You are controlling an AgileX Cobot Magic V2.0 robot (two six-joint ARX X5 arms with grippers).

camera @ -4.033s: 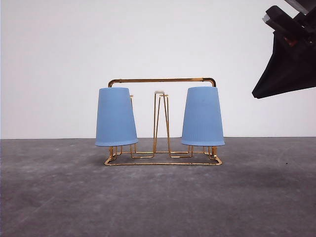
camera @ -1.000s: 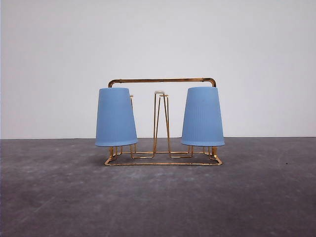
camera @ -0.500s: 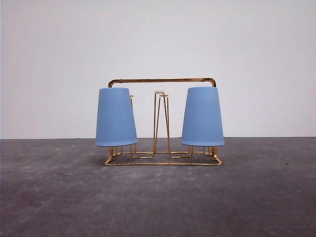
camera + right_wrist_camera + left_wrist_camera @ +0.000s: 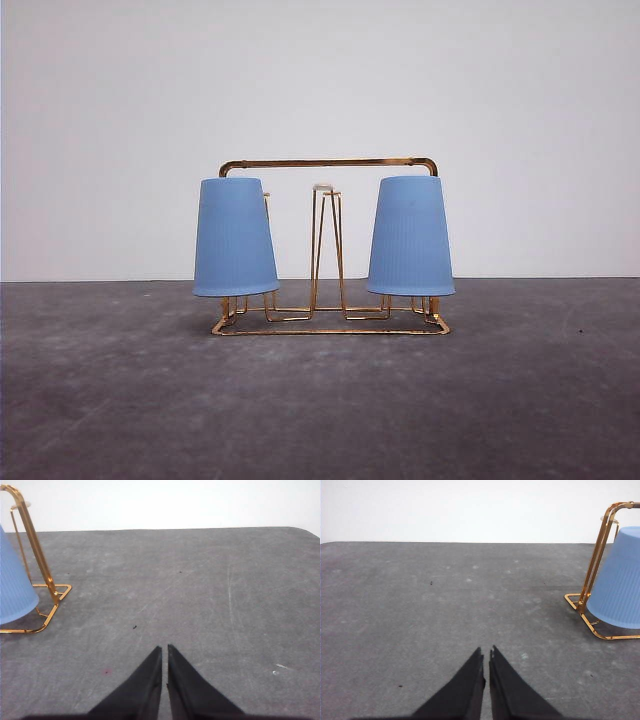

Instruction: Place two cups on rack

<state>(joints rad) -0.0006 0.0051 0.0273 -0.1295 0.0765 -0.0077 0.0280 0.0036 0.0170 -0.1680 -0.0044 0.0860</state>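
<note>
Two light-blue ribbed tumblers sit upside down on the gold wire rack (image 4: 330, 162), mouths down and narrow bases up, so each one's long axis runs vertical. The left cup (image 4: 235, 238) hangs at the rack's 9 o'clock end and the right cup (image 4: 410, 237) at its 3 o'clock end, well apart, with a bare pair of tall white-tipped prongs (image 4: 325, 250) standing upright between them. Each cup's flared rim hovers just above the flat wire base, and the rack's arched top bar runs level behind and slightly above their upturned bottoms. What is inside the cups cannot be seen from here, since their mouths face down. The rack stands on a dark grey table (image 4: 320, 410), roughly at the middle of the front view, its long side lying across from 9 to 3 o'clock. From the left wrist, the left gripper (image 4: 486, 652) has its black fingers drawn together to a thin slit, holding nothing, over bare table, with the rack's end frame and one cup off toward 2 o'clock. From the right wrist, the right gripper (image 4: 164, 648) is likewise pinched nearly closed and empty-handed, with the rack's other end and a cup toward 10 o'clock.
</note>
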